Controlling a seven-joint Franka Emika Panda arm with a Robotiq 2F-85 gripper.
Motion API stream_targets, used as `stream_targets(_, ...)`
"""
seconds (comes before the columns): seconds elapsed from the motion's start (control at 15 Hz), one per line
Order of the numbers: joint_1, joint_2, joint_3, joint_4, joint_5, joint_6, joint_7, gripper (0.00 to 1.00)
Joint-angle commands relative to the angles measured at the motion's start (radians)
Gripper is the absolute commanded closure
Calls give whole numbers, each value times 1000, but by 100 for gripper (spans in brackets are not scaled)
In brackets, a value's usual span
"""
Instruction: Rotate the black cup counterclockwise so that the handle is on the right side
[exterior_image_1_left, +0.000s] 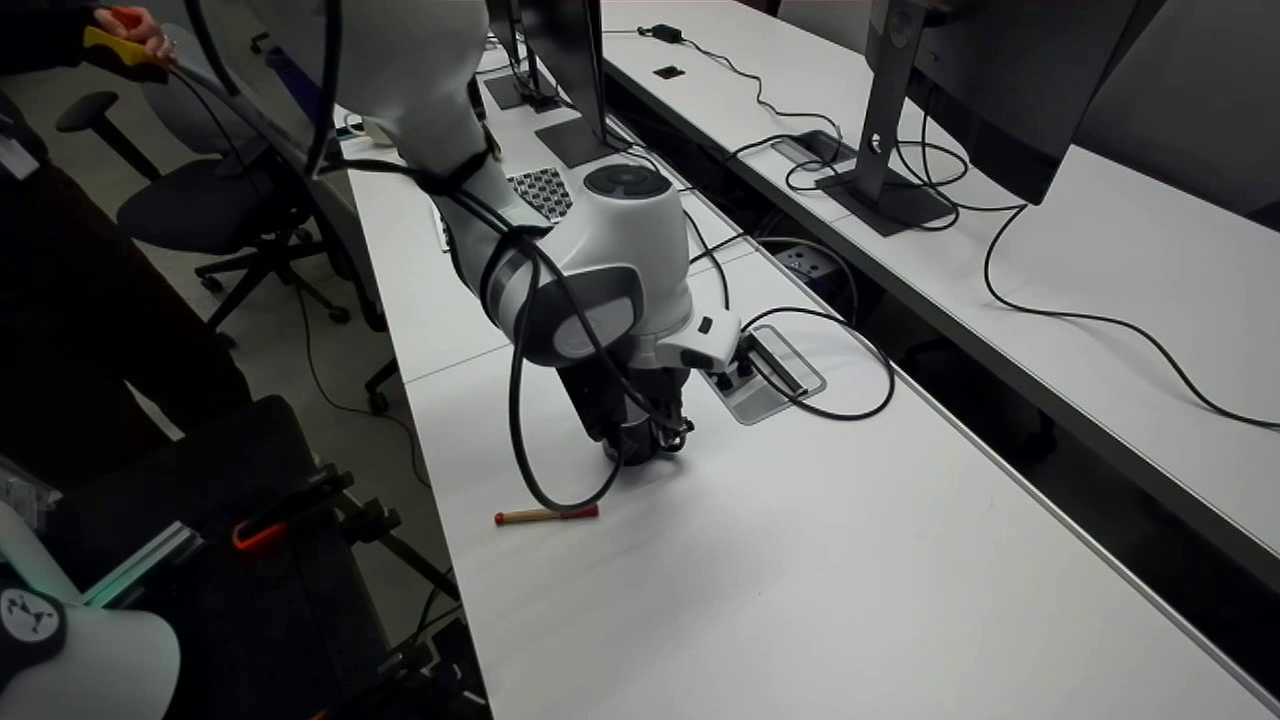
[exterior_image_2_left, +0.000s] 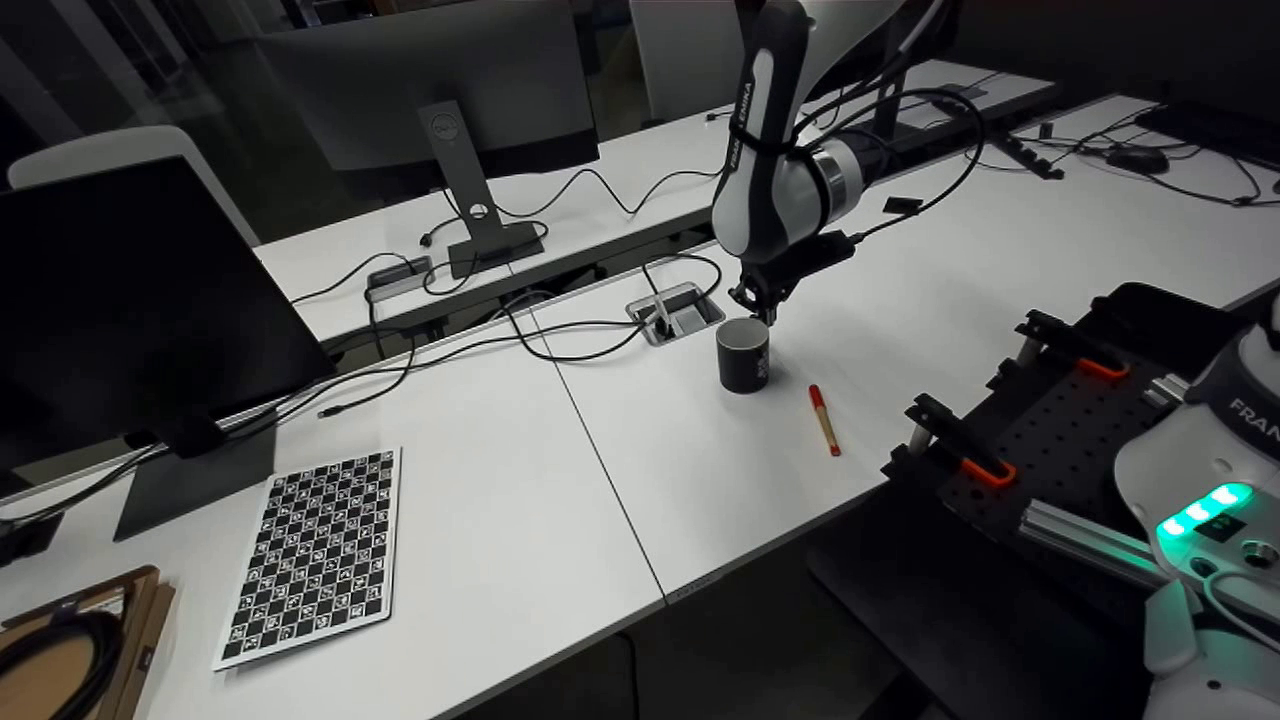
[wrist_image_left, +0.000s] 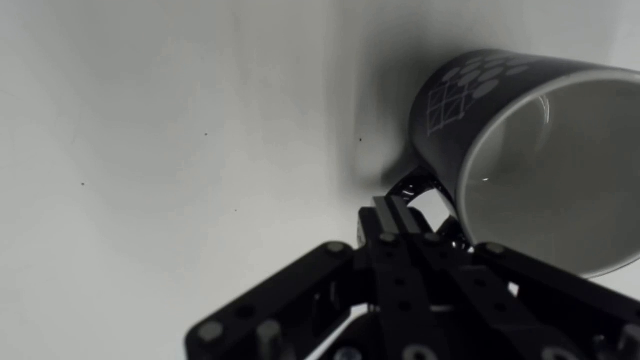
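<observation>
The cup (exterior_image_2_left: 743, 368) stands upright on the table (exterior_image_2_left: 500, 520), between the socket (exterior_image_2_left: 690, 318) and the pen (exterior_image_2_left: 824, 420), mouth up. It looks like glazed ceramic: probably stiff, fairly heavy for its size, slick outside and apt to chip if knocked over. The hand (wrist_image_left: 390, 201) has its fingers (wrist_image_left: 384, 216) together, with nothing to be seen between them; in the wrist view their tips overlap the outer curve of the handle (wrist_image_left: 410, 186), and whether they touch it I cannot tell. The handle is the place to work. Pushed sideways at its outer curve, it should swing the cup round, though a smooth base may slide rather than spin. A pinch across it would likely give surer control; keep it low and gentle so the cup doesn't tip.

In an exterior view, there is room to turn on the cup's left, toward the seam (exterior_image_2_left: 598, 455). The socket lies to the far left; a drift that way could foul it. The pen lies near right and might roll if bumped; past it, over a strip of table, runs the near edge.
</observation>
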Motion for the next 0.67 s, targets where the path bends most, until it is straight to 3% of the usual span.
stream_targets(0.0, 3, 12, 0, 31, -7, -20, 18, 100)
stream_targets(0.6, 17, 15, 5, 44, -13, -27, 16, 100)
